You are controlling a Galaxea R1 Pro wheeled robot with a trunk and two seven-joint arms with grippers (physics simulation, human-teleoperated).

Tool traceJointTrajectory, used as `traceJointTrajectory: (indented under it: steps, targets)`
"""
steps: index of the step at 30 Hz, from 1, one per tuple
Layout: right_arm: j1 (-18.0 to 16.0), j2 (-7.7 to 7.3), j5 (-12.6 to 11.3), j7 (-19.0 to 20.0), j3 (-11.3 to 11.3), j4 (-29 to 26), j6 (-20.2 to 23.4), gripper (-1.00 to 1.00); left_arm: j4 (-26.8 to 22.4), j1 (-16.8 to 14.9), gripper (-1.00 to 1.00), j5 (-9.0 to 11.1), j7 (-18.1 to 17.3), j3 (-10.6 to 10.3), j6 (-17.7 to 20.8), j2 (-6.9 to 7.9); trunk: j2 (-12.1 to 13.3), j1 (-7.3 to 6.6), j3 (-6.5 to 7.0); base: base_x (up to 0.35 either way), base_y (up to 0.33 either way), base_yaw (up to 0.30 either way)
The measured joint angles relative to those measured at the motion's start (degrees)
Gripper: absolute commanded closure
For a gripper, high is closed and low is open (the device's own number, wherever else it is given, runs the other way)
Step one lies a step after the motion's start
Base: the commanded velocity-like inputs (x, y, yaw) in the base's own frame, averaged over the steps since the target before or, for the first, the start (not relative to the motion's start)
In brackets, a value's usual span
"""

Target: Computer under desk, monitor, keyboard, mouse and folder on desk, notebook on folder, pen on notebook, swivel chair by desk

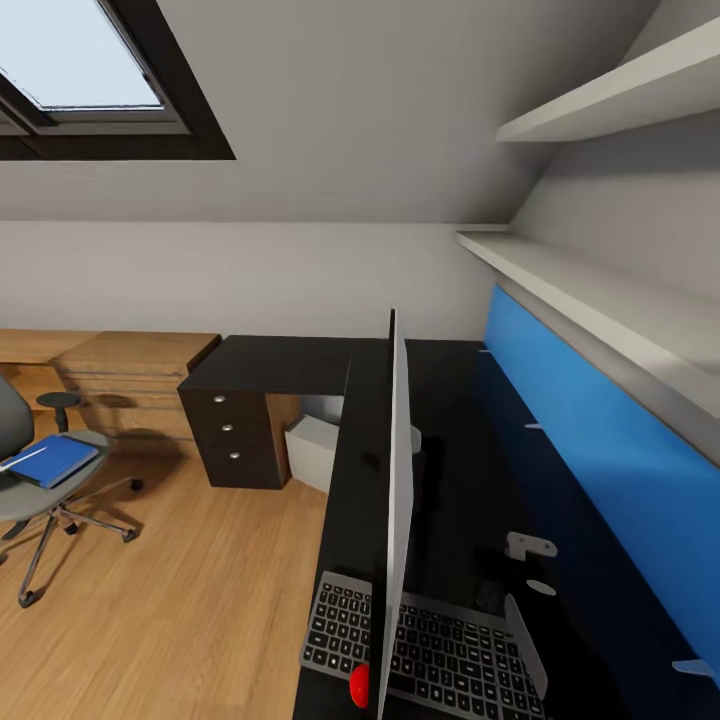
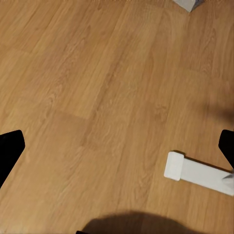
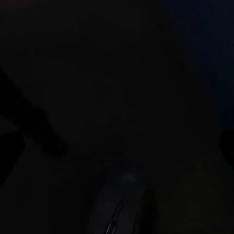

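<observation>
Black rounded mouse [image 3: 119, 202] lay just below the right claw; jaw state indiscernible; darkness risked a missed grasp.

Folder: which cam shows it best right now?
Head view. The folder lies flat on the swivel chair seat at far left, bright blue and unobstructed. The left wrist view looks down at wood floor and a white desk leg foot; the right wrist view is nearly black.

The desk [image 1: 300, 365] bears monitor [image 1: 397, 480], keyboard [image 1: 440, 645], perhaps mouse [image 3: 122, 200].
</observation>
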Motion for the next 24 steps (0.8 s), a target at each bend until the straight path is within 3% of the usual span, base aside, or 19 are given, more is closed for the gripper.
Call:
traceJointTrajectory:
  steps: [24]
  targets:
    - [-0.4, -0.1, -0.1, 0.2, 0.1, 5.8, 1.4, -1.0, 0.0, 0.0, -1.0, 0.1, 0.1, 0.0, -0.1, -0.02, 0.0, 0.0, 0.0, 0.002, 0.0, 0.0]
